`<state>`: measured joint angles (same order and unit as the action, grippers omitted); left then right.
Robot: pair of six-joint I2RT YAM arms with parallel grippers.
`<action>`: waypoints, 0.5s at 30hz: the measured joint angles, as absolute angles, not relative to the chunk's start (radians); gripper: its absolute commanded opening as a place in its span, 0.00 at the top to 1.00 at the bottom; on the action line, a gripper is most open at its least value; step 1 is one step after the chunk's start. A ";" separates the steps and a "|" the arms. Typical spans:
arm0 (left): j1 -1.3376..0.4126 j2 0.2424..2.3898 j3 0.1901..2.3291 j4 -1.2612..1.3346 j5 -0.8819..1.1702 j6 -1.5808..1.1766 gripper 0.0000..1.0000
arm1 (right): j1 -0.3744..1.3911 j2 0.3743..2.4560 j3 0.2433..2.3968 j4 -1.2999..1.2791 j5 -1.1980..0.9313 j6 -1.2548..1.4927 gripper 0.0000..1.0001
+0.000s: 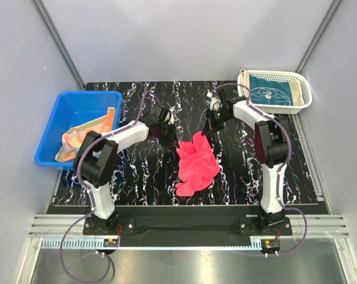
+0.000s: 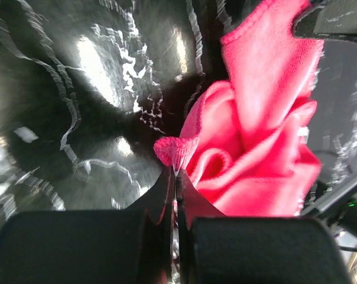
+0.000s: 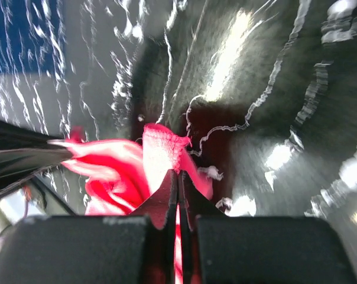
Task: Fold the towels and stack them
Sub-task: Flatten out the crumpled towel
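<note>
Here, the crumpled pink-red soft cloth towel [image 1: 196,163] lies on the black marbled worktop [image 1: 137,171], one corner pinched between the left jaws, another between the right jaws.

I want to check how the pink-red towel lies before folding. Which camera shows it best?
The top external view: the whole pink-red towel shows there, crumpled. The left wrist view shows only a bunched part, one corner pinched in the left gripper; the blurred right wrist view shows another corner in the right gripper.
</note>
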<state>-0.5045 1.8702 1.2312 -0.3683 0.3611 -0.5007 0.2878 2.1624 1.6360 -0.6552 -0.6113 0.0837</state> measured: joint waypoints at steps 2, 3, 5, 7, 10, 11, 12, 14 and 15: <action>-0.490 1.814 1.270 -0.429 0.326 -0.497 1.00 | 0.288 2.104 1.657 -0.677 -0.550 0.103 1.00; -0.482 1.785 1.300 -0.461 0.298 -0.495 1.00 | 0.288 2.072 1.669 -0.684 -0.517 0.113 1.00; -0.469 1.729 1.368 -0.517 0.239 -0.486 1.00 | 0.288 2.000 1.704 -0.700 -0.453 0.132 1.00; -0.459 1.684 1.466 -0.581 0.176 -0.470 1.00 | 0.288 1.935 1.750 -0.718 -0.408 0.142 1.00; -0.453 1.628 1.617 -0.656 0.103 -0.448 1.00 | 0.288 1.838 1.849 -0.739 -0.350 0.147 1.00; -0.453 1.609 1.658 -0.669 0.082 -0.441 1.00 | 0.288 1.806 1.873 -0.739 -0.336 0.146 1.00; -0.453 1.594 1.687 -0.680 0.066 -0.435 1.00 | 0.288 1.770 1.891 -0.739 -0.321 0.143 1.00; -0.453 1.554 1.735 -0.702 0.033 -0.423 1.00 | 0.288 1.709 1.908 -0.739 -0.292 0.133 1.00; -0.454 1.534 1.748 -0.712 0.022 -0.417 1.00 | 0.288 1.680 1.913 -0.743 -0.277 0.126 1.00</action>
<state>-0.4541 1.5341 1.7481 -0.7116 0.0216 -0.4168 0.2878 1.6802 1.9129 -0.7425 -0.2771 0.1265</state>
